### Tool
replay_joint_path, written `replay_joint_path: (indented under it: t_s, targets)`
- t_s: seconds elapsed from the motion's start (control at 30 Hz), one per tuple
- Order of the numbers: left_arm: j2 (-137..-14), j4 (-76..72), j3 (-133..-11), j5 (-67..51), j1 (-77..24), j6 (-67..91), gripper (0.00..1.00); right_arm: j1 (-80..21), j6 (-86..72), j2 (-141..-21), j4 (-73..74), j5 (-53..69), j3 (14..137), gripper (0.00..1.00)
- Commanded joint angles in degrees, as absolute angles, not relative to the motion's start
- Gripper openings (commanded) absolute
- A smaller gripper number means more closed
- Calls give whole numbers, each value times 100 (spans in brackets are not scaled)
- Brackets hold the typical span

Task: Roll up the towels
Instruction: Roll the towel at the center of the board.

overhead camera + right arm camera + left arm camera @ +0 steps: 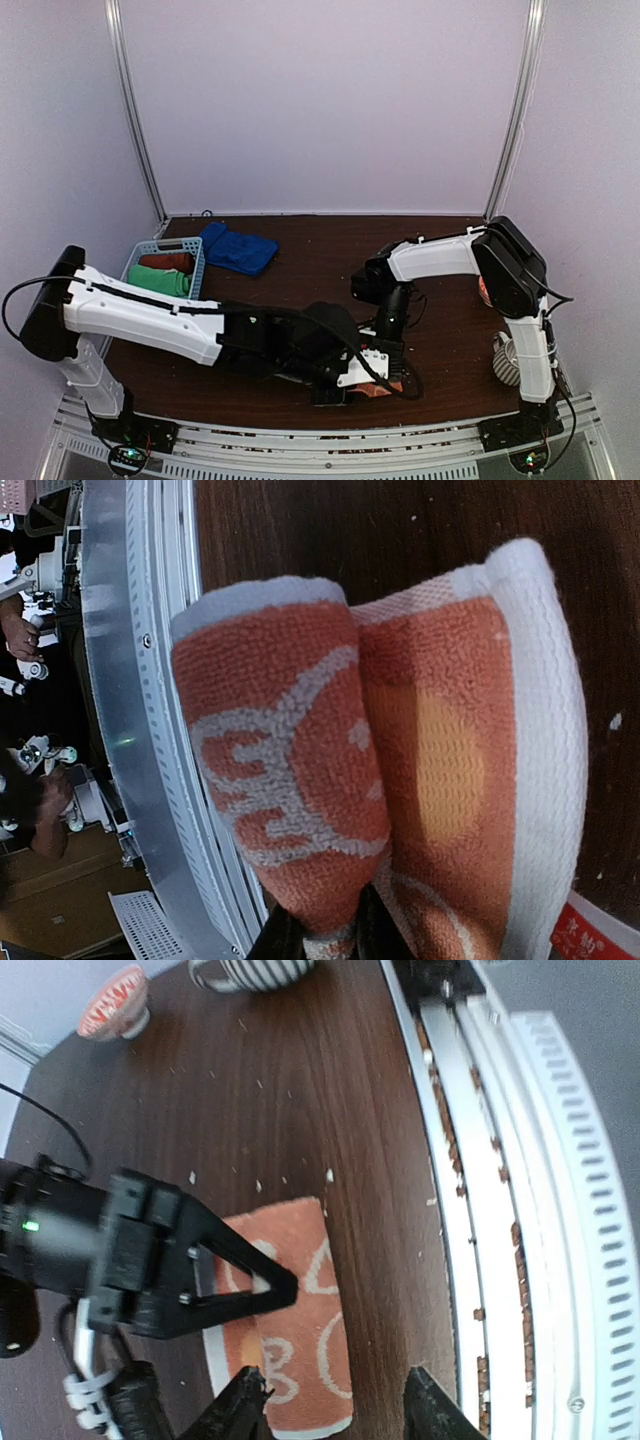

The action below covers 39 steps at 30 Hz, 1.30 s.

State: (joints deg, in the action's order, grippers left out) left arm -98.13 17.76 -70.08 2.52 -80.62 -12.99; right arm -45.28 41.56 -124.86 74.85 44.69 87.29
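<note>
Top view: the left arm [150, 315] and right arm [440, 258] both reach in over the orange towel [380, 388] at the near edge of the worktop [320, 270]. We reckon one pins while the other turns. The blue towel [238, 250] lies beside the basket [150, 246] (green towel [155, 280] and dark red towel [165, 262] inside).

Left wrist view: the left gripper [335, 1410] has its jaws about half apart, straddling the orange towel's end and gripping nothing. The right gripper [280, 1290] pinches the towel partway along.

Right wrist view: those jaws are nearly closed on a fold with one end curled over, so we'd say rolling has barely begun.
</note>
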Motion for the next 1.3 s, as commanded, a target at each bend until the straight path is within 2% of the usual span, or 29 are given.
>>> replay_joint_path:
  t_s: [0.0,0.37,0.63,0.8,0.9,0.97,1.13,1.27]
  targets:
    - [-10568,2195,-7393,1088,-8077,-1491,48,-4497,4033,-12736,7202,4017,8647,14]
    - [-11606,1938,-7771,1985,-8077,-1482,49,-4492,4041,-12702,7076,3955,8517,14]
    - [-11698,1801,-7640,1904,-8077,-1476,50,-4484,4102,-12759,7066,4040,8550,15]
    - [-11863,1866,-7685,1554,-8071,-1443,40,-4437,4186,-12759,7129,4141,8608,16]
    - [-11970,1973,-7765,1420,-8056,-1465,27,-4370,4275,-12646,7244,4222,8697,19]
    - [-11992,2064,-7805,1319,-8031,-1466,19,-4282,4649,-12510,7482,4417,8810,27]
    - [-11893,2218,-7818,1136,-7965,-1455,11,-3858,4783,-12142,7756,4715,9054,38]
    - [-11818,2263,-7818,1075,-7938,-1468,9,-3593,4383,-12059,7481,4456,9044,38]
